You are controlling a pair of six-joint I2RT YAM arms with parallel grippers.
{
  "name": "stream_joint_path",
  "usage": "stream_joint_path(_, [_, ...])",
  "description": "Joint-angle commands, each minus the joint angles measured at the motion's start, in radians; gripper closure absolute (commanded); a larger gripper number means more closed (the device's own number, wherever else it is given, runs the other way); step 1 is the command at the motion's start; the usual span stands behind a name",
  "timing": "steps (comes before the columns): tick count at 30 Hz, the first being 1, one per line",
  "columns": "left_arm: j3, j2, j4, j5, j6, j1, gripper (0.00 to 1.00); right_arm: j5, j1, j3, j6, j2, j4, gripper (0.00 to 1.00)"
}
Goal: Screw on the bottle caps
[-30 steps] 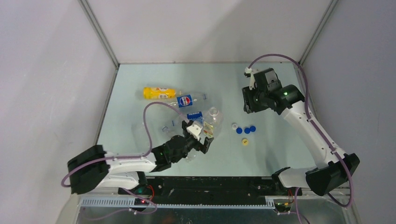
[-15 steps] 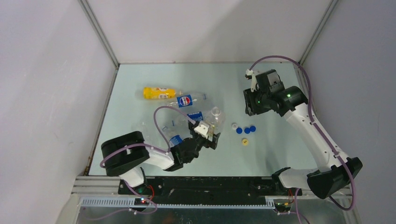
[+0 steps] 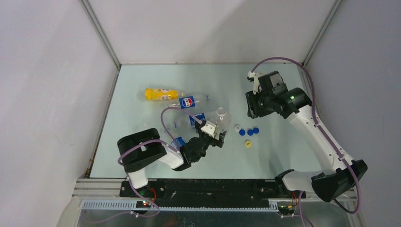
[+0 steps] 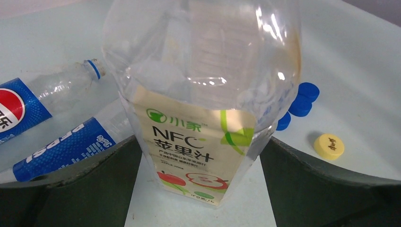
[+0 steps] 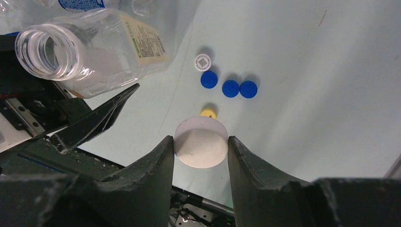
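Far left on counter (image 3: 283, 156) lie yellow-orange bottle (image 3: 161, 94) and blue-label bottles (image 3: 189, 102). Centre: left pincer (image 4: 198, 151) spread wide, clamping uncapped juice bottle (image 4: 201, 61). Right of it five loose caps (image 5: 230, 88); raised nearby, right pincer (image 5: 201, 142) narrow, pinching white cap (image 5: 201, 151).

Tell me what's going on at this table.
Two robot arms are at work capping bottles. The left gripper, jaws wide, appears to hold the open juice bottle with its mouth tilted upward. The right gripper pinches a large white cap, raised above the table and not yet at the bottle's mouth. Three blue caps, a yellow cap and a small white cap lie loose on the table.
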Motion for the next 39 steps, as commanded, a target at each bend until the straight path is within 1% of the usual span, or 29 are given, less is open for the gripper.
stream_joint_path(1, [0.016, 0.042, 0.125, 0.029, 0.054, 0.020, 0.02, -0.018, 0.008, 0.043, -0.030, -0.015, -0.004, 0.90])
stream_joint_path(4, [-0.006, 0.048, 0.155, 0.090, 0.057, 0.039, 0.02, -0.025, 0.011, 0.043, -0.038, -0.012, -0.006, 0.90])
stream_joint_path(9, [-0.026, 0.052, 0.175, 0.231, 0.078, 0.073, 0.02, -0.039, 0.017, 0.043, -0.051, -0.001, -0.004, 0.90])
stream_joint_path(13, [-0.029, 0.068, 0.195, 0.287, 0.115, 0.089, 0.02, -0.048, 0.026, 0.043, -0.057, 0.011, -0.002, 0.90])
stream_joint_path(15, [-0.040, 0.090, 0.256, 0.315, 0.124, 0.100, 0.02, -0.048, 0.033, 0.043, -0.060, 0.014, -0.001, 0.90])
stream_joint_path(16, [-0.044, 0.112, 0.312, 0.333, 0.130, 0.107, 0.02, -0.048, 0.035, 0.043, -0.063, 0.015, -0.001, 0.90])
stream_joint_path(18, [-0.050, 0.136, 0.355, 0.363, 0.143, 0.118, 0.02, -0.050, 0.040, 0.043, -0.069, 0.017, -0.002, 0.90])
stream_joint_path(26, [-0.036, 0.154, 0.363, 0.404, 0.138, 0.150, 0.02, -0.053, 0.060, 0.043, -0.079, 0.018, -0.005, 0.90])
stream_joint_path(35, [0.002, 0.174, 0.363, 0.440, 0.110, 0.154, 0.02, -0.049, 0.079, 0.043, -0.077, 0.027, 0.000, 0.90])
stream_joint_path(37, [0.006, 0.173, 0.363, 0.446, 0.106, 0.154, 0.03, -0.048, 0.083, 0.043, -0.077, 0.025, 0.000, 0.90])
stream_joint_path(39, [0.012, 0.171, 0.360, 0.452, 0.104, 0.154, 0.09, -0.049, 0.088, 0.043, -0.078, 0.024, 0.000, 0.90])
